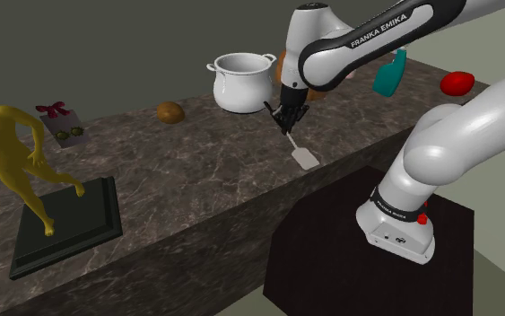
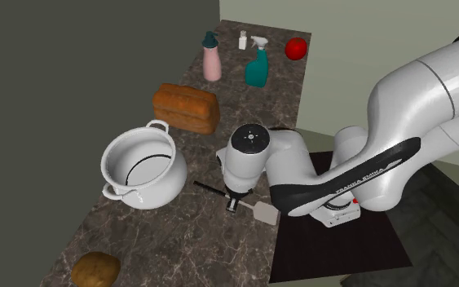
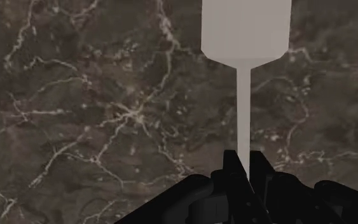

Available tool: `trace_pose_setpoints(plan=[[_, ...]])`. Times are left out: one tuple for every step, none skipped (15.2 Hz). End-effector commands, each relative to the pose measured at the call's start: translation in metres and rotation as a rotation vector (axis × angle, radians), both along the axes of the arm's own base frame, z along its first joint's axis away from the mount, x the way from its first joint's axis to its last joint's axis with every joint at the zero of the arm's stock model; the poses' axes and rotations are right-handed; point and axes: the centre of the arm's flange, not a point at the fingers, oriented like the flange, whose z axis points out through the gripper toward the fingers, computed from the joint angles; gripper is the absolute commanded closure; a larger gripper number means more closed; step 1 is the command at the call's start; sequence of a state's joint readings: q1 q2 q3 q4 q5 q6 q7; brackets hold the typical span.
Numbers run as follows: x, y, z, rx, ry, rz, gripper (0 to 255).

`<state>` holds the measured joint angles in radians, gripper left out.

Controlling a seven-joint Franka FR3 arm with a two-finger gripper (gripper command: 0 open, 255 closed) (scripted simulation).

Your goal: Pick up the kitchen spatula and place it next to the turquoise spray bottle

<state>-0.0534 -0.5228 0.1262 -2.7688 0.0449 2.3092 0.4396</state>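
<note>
A pale grey spatula [image 3: 246, 28] with a thin shaft runs straight out from between my fingers. My gripper [image 3: 247, 167] is shut on the shaft near its handle end. In the shoulder view the gripper [image 1: 289, 124] points down over the dark marble counter [image 1: 196, 171], and the spatula [image 1: 304, 158] slants down toward the counter's front edge. Seen in the second exterior view, the gripper [image 2: 233, 202] clasps the spatula [image 2: 265, 214] with a dark handle end sticking out behind. The turquoise spray bottle [image 1: 389, 74] [image 2: 258, 65] stands upright far along the counter, well apart from the gripper.
A white two-handled pot [image 1: 241, 81] [image 2: 142, 167] stands close behind the gripper, with a brown loaf [image 2: 187, 108] beyond it. A pink bottle [image 2: 211, 59], small white bottle [image 2: 242, 39] and red object [image 2: 296, 49] surround the spray bottle. A gold statue [image 1: 13, 153] stands at the other end.
</note>
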Motion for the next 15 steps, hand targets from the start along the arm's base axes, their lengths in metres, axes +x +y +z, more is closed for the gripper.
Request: trace_pose_setpoints(plan=[[0.000, -0.001, 0.011, 0.000, 0.001, 0.000, 255], [0.000, -0.001, 0.016, 0.000, 0.001, 0.000, 255], [0.000, -0.001, 0.022, 0.000, 0.001, 0.000, 255], [0.000, -0.001, 0.027, 0.000, 0.001, 0.000, 255], [0.000, -0.001, 0.032, 0.000, 0.001, 0.000, 255], [0.000, -0.001, 0.037, 0.000, 0.001, 0.000, 255], [0.000, -0.001, 0.043, 0.000, 0.001, 0.000, 255], [0.000, -0.001, 0.048, 0.000, 0.001, 0.000, 255], [0.000, -0.001, 0.053, 0.000, 0.001, 0.000, 255], [0.000, -0.001, 0.058, 0.000, 0.001, 0.000, 255], [0.000, -0.001, 0.064, 0.000, 0.001, 0.000, 255], [0.000, -0.001, 0.069, 0.000, 0.001, 0.000, 255], [0.000, -0.001, 0.074, 0.000, 0.001, 0.000, 255], [0.000, -0.001, 0.080, 0.000, 0.001, 0.000, 255], [0.000, -0.001, 0.085, 0.000, 0.001, 0.000, 255]])
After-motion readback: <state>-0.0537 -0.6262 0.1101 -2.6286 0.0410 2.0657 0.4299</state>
